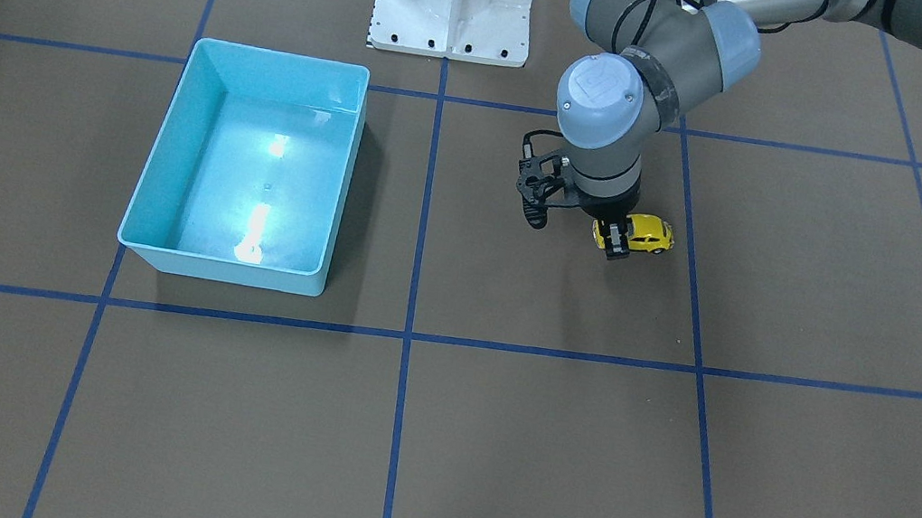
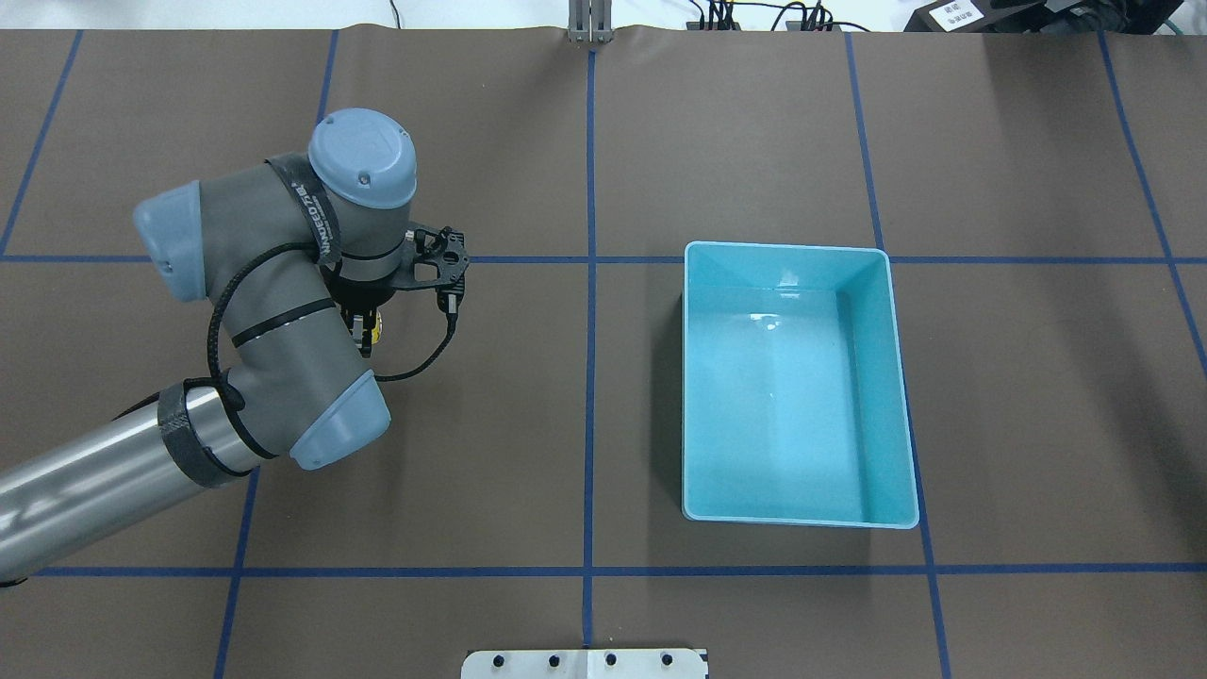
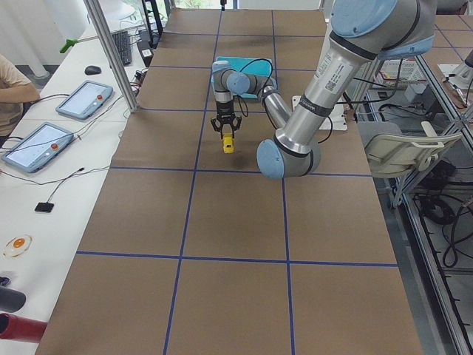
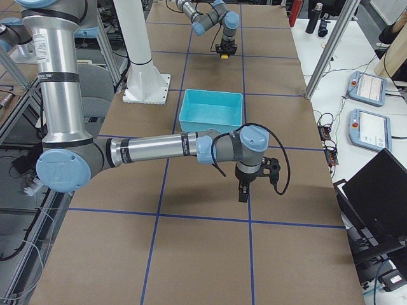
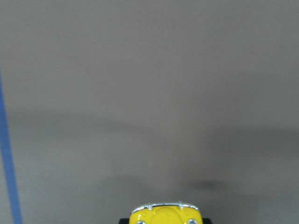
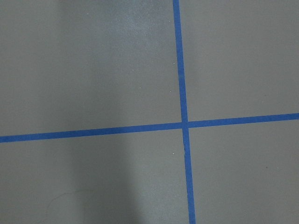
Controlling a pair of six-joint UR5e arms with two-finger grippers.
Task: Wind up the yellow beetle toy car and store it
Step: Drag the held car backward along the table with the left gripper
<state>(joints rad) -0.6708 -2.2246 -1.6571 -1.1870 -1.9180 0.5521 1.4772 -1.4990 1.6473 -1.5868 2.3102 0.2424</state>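
Observation:
The yellow beetle toy car [image 1: 650, 231] is low over the brown table, between the fingers of my left gripper [image 1: 617, 239], which points down at a slant and is shut on the car's rear end. Under the wrist in the overhead view only a yellow sliver of the car [image 2: 376, 326] shows. In the left wrist view the car's nose [image 5: 166, 215] sits at the bottom edge. The turquoise bin [image 2: 787, 249] stands empty, far to the car's right in the overhead view. My right gripper [image 4: 243, 192] hangs over bare table; I cannot tell if it is open or shut.
The white robot base [image 1: 454, 2] stands at the table's robot-side edge, near the bin [image 1: 165, 160]. Blue tape lines [image 6: 182, 123] cross the brown table. Tablets and cables lie on the side benches [image 3: 44, 140].

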